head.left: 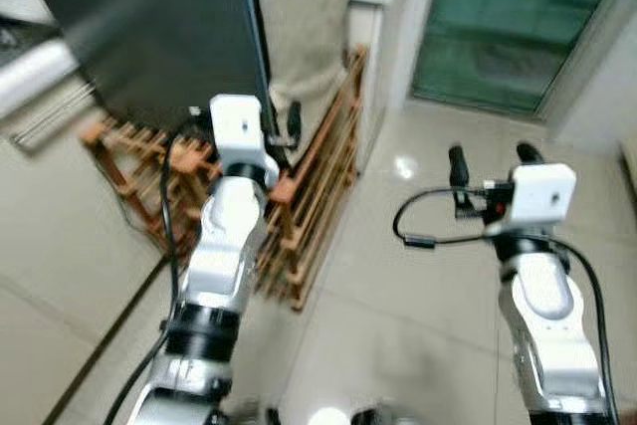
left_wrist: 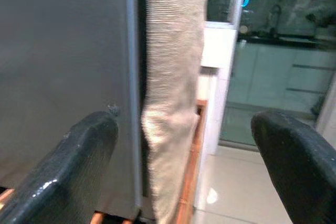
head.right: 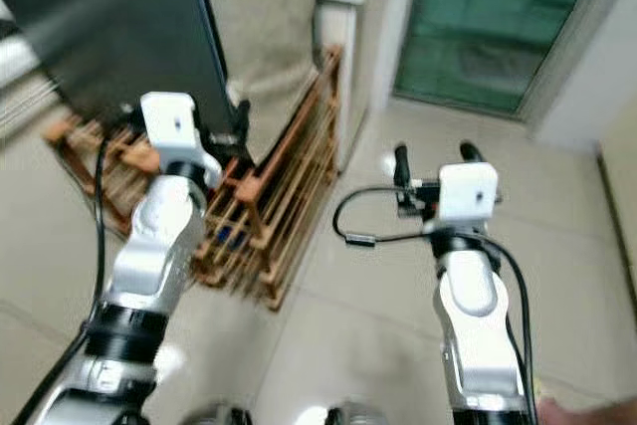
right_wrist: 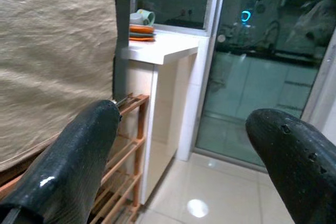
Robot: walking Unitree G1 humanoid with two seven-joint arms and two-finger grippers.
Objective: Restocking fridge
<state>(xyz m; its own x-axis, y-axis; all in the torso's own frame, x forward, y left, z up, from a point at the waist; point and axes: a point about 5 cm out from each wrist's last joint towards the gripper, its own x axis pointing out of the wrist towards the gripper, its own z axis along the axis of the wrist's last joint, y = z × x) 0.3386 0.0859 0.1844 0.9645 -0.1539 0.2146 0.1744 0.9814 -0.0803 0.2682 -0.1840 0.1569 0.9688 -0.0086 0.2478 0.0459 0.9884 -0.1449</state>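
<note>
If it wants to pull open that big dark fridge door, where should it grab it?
Probably the door's free vertical edge, next to the beige cloth. No handle shows on the flat front, so that edge is the only graspable part. The left gripper, open and already facing it, could come straight in, one finger in the gap beside the cloth, one on the front. The right gripper hangs open, apart.

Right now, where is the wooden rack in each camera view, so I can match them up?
Left eye view: wooden rack at centre, on the floor below the beige cloth.
Right eye view: left of centre, under the same cloth.
Left wrist view: a thin orange edge beside the cloth.
Right wrist view: slats under the cloth.
Shared landmark: the beige cloth.
</note>
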